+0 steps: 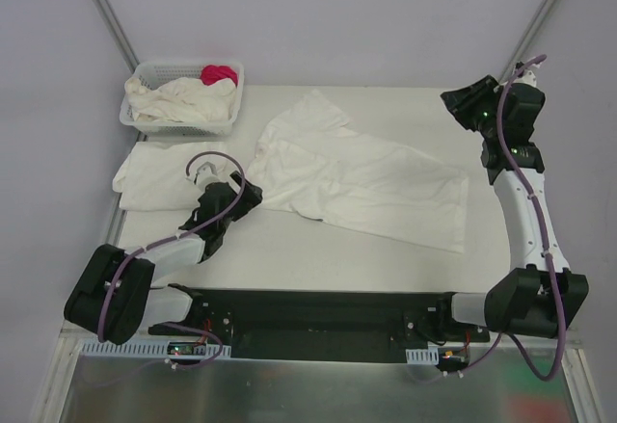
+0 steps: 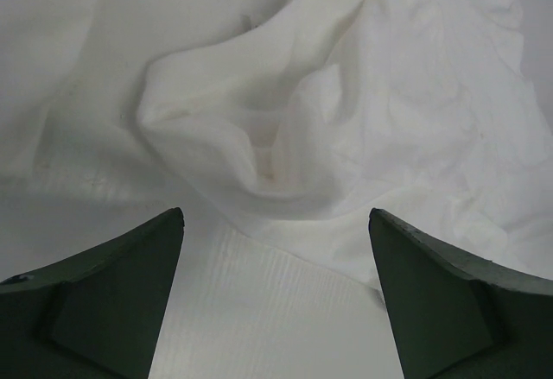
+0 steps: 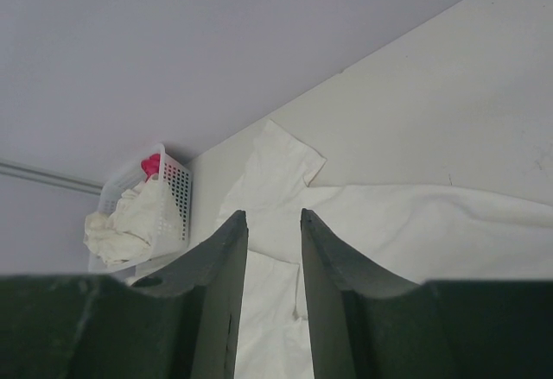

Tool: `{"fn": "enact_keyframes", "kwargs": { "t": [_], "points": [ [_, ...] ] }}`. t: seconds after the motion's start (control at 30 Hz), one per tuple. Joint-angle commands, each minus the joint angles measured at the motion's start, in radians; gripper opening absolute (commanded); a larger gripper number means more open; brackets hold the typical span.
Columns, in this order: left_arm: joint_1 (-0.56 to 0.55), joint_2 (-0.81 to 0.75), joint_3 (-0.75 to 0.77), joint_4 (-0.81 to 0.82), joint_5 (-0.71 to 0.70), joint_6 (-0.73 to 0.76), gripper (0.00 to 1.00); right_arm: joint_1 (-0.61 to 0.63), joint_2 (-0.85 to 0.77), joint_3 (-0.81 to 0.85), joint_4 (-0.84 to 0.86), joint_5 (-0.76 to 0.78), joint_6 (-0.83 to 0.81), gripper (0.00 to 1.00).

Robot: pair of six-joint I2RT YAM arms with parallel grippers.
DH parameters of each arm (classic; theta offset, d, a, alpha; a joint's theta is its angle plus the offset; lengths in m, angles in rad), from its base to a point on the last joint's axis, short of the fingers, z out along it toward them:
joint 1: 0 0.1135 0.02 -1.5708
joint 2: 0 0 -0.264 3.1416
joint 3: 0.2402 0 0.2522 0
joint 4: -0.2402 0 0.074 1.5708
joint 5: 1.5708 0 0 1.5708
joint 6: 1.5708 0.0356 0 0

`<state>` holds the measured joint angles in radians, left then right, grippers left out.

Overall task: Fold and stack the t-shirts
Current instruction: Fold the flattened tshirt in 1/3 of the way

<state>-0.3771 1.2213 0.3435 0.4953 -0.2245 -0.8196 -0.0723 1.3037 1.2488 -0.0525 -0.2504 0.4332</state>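
Left end effector (image 2: pixel 275 217) jaws apart, t-shirt (image 2: pixel 389 120) edge just ahead.

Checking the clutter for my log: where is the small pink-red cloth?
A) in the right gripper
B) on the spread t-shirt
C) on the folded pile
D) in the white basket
D: the pink-red cloth lies in the basket, at its far right corner, beside crumpled white shirts.

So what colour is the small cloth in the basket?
The small cloth is pink-red, clearest in the top external view.
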Motion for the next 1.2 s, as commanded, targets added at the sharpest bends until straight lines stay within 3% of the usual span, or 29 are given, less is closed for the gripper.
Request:
{"fn": "enact_keyframes", "kwargs": {
  "t": [0.0, 0.43, 0.8, 1.17],
  "points": [
    [0.01, 0.058, -0.015, 0.169, 0.045, -0.059, 0.87, -0.021, -0.055, 0.001, 0.009, 0.002, -0.014, 0.33],
    [0.021, 0.119, -0.067, 0.252, 0.024, -0.133, 0.85, -0.047, -0.121, 0.003, -0.026, 0.03, -0.037, 0.32],
    [0.027, 0.197, -0.083, 0.275, -0.099, -0.185, 0.84, -0.076, -0.132, -0.011, -0.026, 0.034, -0.047, 0.31],
    [0.067, 0.342, -0.038, 0.371, -0.041, -0.217, 0.82, -0.092, -0.185, -0.02, -0.043, 0.085, -0.087, 0.28]
  ]
}}
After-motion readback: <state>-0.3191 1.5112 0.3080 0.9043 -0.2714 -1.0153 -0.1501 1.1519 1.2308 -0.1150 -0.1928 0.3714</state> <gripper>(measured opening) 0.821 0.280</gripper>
